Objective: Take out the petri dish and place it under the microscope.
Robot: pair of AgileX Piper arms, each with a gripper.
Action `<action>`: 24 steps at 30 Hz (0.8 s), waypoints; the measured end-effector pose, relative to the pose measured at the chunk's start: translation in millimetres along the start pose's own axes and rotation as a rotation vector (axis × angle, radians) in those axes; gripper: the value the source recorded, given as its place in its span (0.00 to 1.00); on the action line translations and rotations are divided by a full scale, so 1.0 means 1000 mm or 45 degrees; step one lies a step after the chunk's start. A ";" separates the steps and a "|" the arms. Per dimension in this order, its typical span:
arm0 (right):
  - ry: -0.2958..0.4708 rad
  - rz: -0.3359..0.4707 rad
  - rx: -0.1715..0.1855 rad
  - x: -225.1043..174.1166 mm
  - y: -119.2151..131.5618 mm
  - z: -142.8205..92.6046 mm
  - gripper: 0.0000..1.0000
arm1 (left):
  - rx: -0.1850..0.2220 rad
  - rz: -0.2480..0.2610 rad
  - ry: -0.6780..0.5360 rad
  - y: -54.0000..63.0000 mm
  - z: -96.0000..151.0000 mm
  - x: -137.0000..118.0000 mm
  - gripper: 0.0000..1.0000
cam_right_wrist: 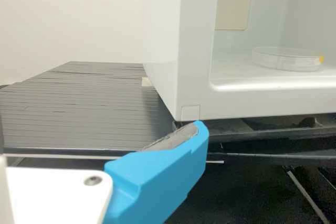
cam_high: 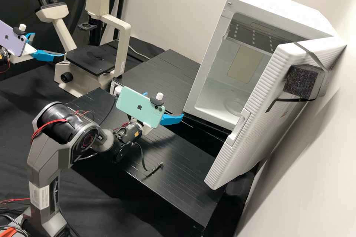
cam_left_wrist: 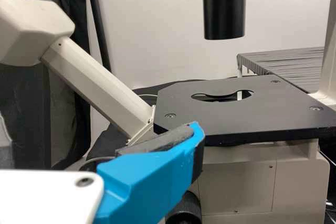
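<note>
At the left edge of the high view my left gripper (cam_high: 48, 44) stands open beside the microscope (cam_high: 121, 46). One blue finger of the left gripper (cam_left_wrist: 157, 174) is in front of the black stage (cam_left_wrist: 231, 119), below the dark cylinder (cam_left_wrist: 224, 6) in the left wrist view. My right gripper (cam_high: 165, 104) is open outside the white chamber (cam_high: 205, 77), near its lower front corner. In the right wrist view, the clear petri dish (cam_right_wrist: 287, 59) with a yellow mark lies flat on the chamber floor, apart from a blue finger of the right gripper (cam_right_wrist: 165, 174).
The chamber's ribbed door (cam_high: 256, 118) is swung open to the right, with a black foam block (cam_high: 300, 80) strapped on. Black slatted platforms (cam_high: 178, 163) stretch beneath the right arm. The microscope's eyepiece tube (cam_left_wrist: 94, 87) slants up beside the stage.
</note>
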 end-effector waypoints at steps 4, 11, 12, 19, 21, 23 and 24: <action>0.000 0.000 0.000 0.000 0.000 0.000 1.00 | 0.000 0.000 0.000 0.000 0.000 0.000 1.00; -0.005 0.011 -0.006 -0.001 0.003 0.003 1.00 | 0.000 0.000 0.000 0.000 0.000 0.000 1.00; -0.012 0.023 -0.012 -0.003 0.005 0.007 1.00 | 0.000 0.000 0.000 0.000 0.000 0.000 1.00; -0.081 0.130 -0.009 -0.015 0.030 0.037 1.00 | 0.000 0.000 0.000 0.000 0.000 0.000 1.00; -0.096 0.164 -0.002 -0.017 0.039 0.045 1.00 | 0.000 0.000 0.000 0.000 0.000 0.000 1.00; -0.103 0.213 0.004 -0.018 0.051 0.052 1.00 | 0.000 0.000 0.000 0.000 0.000 0.000 1.00; -0.105 0.226 0.003 -0.018 0.055 0.053 1.00 | 0.000 0.000 0.000 0.000 0.000 0.000 1.00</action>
